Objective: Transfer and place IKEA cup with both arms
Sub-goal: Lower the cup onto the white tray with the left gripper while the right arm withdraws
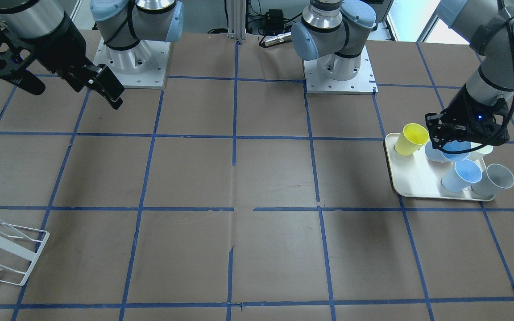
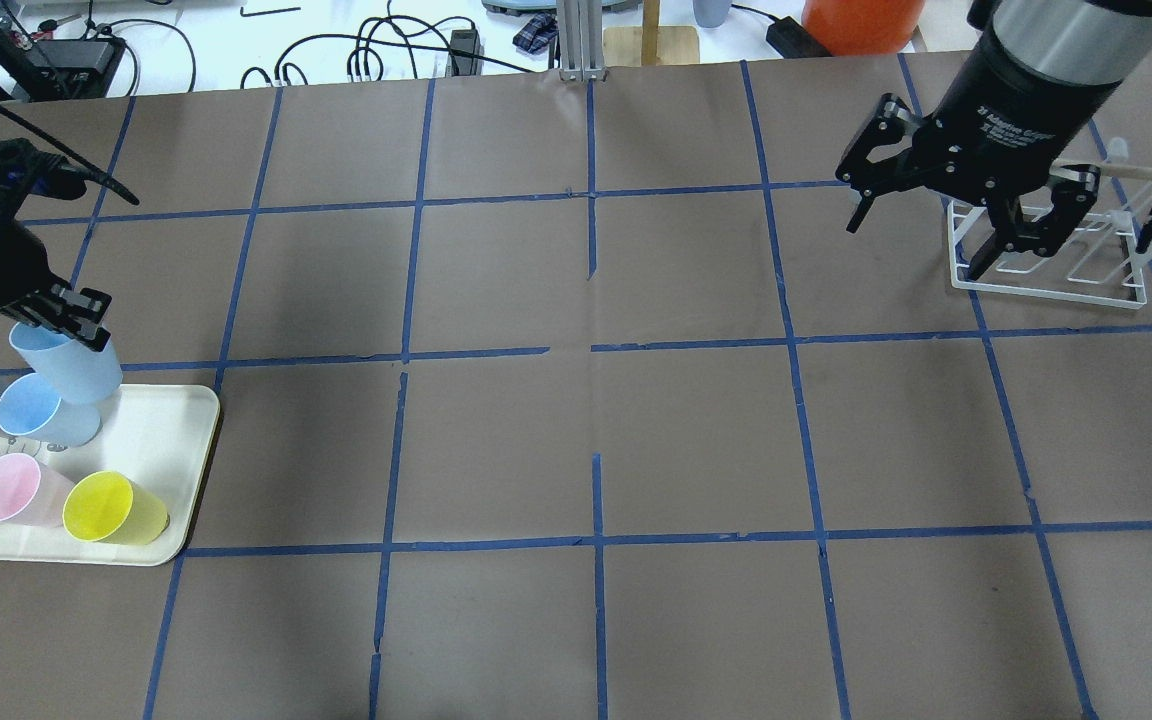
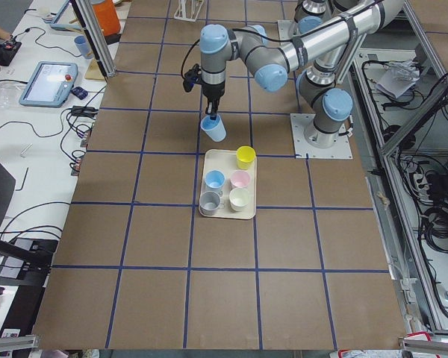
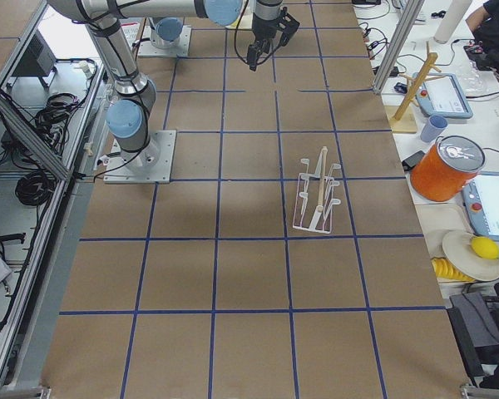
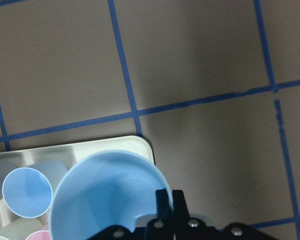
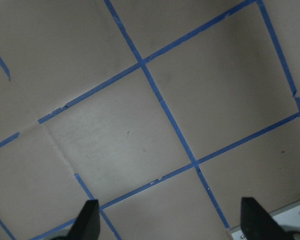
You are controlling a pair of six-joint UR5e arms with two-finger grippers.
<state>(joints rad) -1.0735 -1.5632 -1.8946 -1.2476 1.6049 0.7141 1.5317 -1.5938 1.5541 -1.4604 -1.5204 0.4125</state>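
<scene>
Matt brown paper covers the counter (image 2: 576,450), gridded with smooth blue tape (image 2: 596,541). At the overhead view's left edge, a smooth pale blue plastic IKEA cup (image 2: 71,365) and a smooth cream plastic tray (image 2: 181,440). Mid-frame in the right-side view, a white coated-wire rack (image 4: 318,199).

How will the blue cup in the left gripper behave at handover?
The IKEA cup is probably light and fairly stiff: the left gripper carries it by one wall pinch and the rim looks round. Smooth plastic, tilted in the overhead view, so it may swivel or slip. Tapered, so laid down it would likely roll in a curve.
</scene>
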